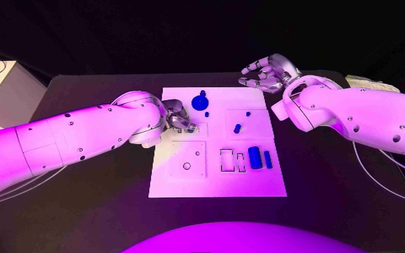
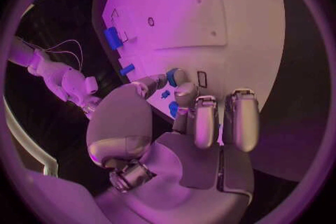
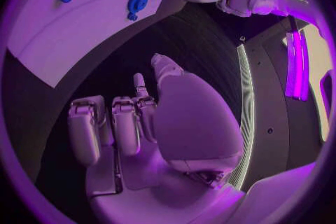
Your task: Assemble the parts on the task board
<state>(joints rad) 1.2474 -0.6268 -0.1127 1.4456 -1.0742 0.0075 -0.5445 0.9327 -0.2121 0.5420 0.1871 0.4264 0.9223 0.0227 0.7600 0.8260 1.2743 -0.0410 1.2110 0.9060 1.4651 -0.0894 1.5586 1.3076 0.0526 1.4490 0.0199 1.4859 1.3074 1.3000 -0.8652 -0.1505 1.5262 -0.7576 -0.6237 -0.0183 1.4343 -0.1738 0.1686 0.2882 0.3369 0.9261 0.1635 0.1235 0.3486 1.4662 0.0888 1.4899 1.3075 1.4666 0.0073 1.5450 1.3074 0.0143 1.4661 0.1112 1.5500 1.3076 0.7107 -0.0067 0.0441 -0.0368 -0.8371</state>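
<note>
Landmark: flat white rectangular task board (image 1: 218,171) lying in the middle of the black counter (image 1: 84,206); every place below is given relative to it.
Left robot hand: the silver left robot hand (image 1: 179,119) hangs over the board's left half, near the far edge. In the left wrist view its fingers (image 2: 183,95) curl in, and a small blue part (image 2: 166,94) sits between the fingertips, seemingly pinched; whether it is lifted clear of the board I cannot tell.
Right robot hand: the silver right robot hand (image 1: 268,74) is off the board, beyond its far right corner, over the counter. Its fingers are bent but apart, with nothing in them.
Parts on the board: a round blue disc with a short stem (image 1: 200,102) near the far edge; a tiny blue peg (image 1: 237,128) towards the right of centre; a stout blue block (image 1: 254,157) and a slim blue bar (image 1: 267,159) side by side at the right edge, beside empty rectangular slots (image 1: 227,160).
Handling, as a judgement: the parts look like rigid, light moulded plastic, smooth enough to slip or tip.
Where to take hold: the block and bar across their long rounded sides; the peg with fingertips only; the disc by its rim or stem.
</note>
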